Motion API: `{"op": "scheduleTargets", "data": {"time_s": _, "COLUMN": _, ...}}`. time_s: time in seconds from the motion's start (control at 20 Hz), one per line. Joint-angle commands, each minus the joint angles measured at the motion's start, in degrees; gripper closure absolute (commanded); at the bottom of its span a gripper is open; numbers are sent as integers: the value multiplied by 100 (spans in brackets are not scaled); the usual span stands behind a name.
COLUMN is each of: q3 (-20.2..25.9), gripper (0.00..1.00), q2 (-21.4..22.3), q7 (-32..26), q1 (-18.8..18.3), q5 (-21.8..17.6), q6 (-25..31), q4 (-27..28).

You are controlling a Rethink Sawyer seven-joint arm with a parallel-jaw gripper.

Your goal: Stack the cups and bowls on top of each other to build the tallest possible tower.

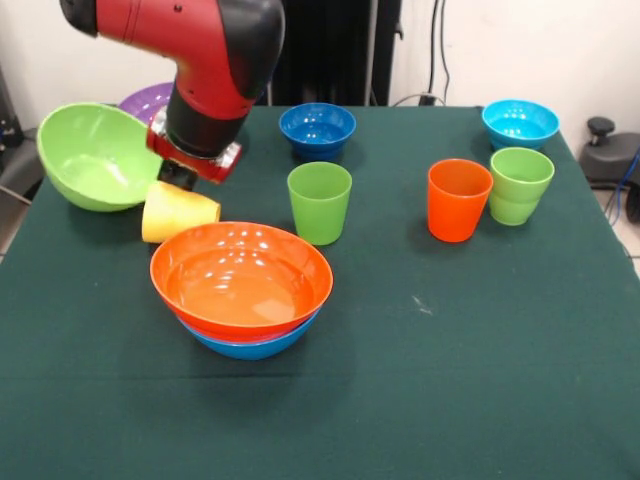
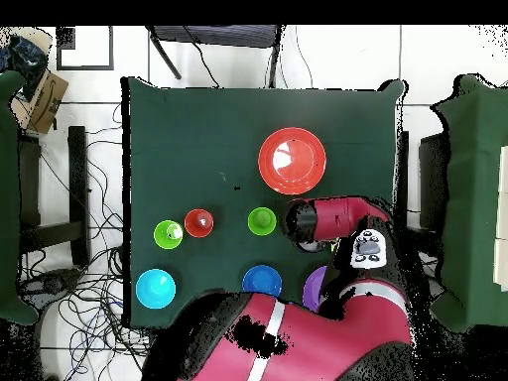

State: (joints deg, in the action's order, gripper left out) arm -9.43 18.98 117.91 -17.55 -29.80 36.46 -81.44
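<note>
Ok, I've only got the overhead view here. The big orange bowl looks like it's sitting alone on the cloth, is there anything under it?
Observer: Yes. The orange bowl is nested in a blue bowl, whose side shows beneath it in the front view.
Operator: And what's next to it that I can't see?
Observer: A yellow cup lies on its side, directly below the gripper.
Operator: Anything else over there?
Observer: A lime green bowl sits tilted right beside that cup.
</note>
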Motion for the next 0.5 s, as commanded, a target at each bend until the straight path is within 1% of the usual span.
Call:
{"op": "scheduleTargets", "data": {"time_s": 0.05, "q3": 397, "gripper": 100, "q2": -447, "q7": -814, "q1": -152, "q5": -519, "q6": -75, "q4": 364}}
{"op": "scheduleTargets", "data": {"time_s": 0.25, "q3": 389, "gripper": 100, "q2": -463, "q7": -670, "q1": -261, "q5": -558, "q6": -241, "q4": 252}}
{"op": "scheduleTargets", "data": {"time_s": 0.35, "q3": 364, "gripper": 100, "q2": -393, "q7": -576, "q1": -289, "q5": -571, "q6": -279, "q4": 136}}
{"op": "scheduleTargets", "data": {"time_s": 0.5, "q3": 303, "gripper": 100, "q2": -63, "q7": -526, "q1": -334, "q5": -561, "q6": -268, "q4": -229}}
